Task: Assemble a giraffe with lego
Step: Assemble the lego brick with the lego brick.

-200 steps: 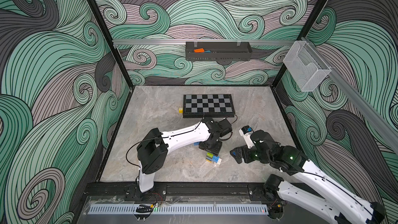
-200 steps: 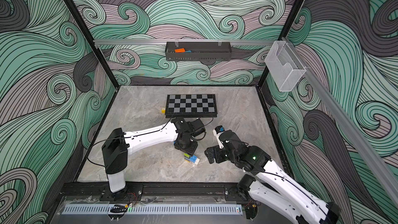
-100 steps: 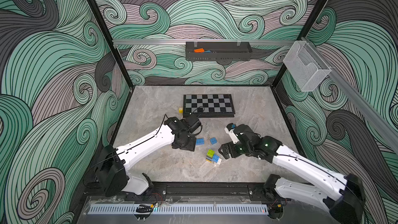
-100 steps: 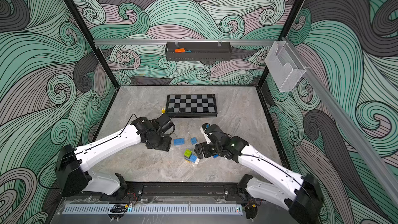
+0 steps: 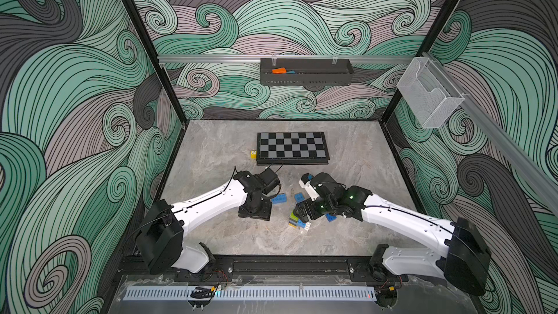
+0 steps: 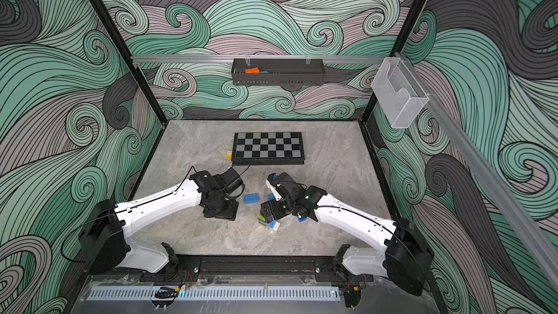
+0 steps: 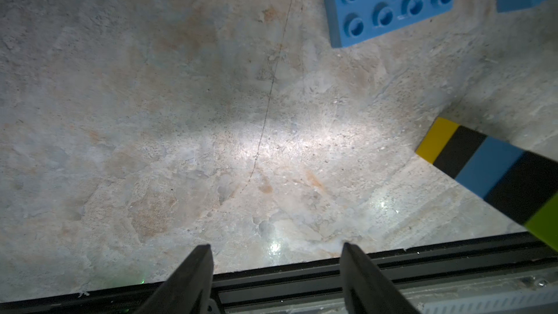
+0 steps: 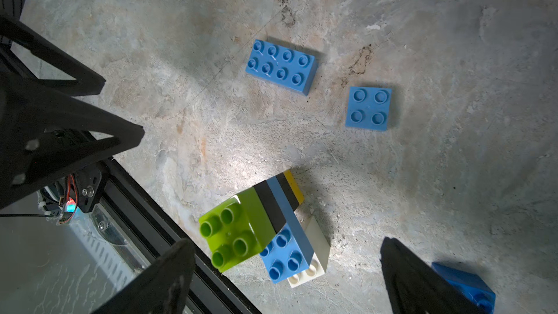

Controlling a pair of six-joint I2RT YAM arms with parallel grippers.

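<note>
Find the partly built giraffe (image 8: 265, 206) on the stone tabletop (image 5: 226, 161) near the front rail (image 5: 287, 259): lime green, black, blue, black and yellow layers, with a white brick (image 8: 317, 243) against the blue one. Note the right gripper (image 8: 287, 240) spread wide over it, pinching nothing, and the left gripper (image 7: 276, 246) spread and empty over bare tabletop. Find a long blue brick (image 8: 280, 66), a square blue brick (image 8: 369, 108) and a third blue brick (image 8: 465, 282) lying loose nearby.
</note>
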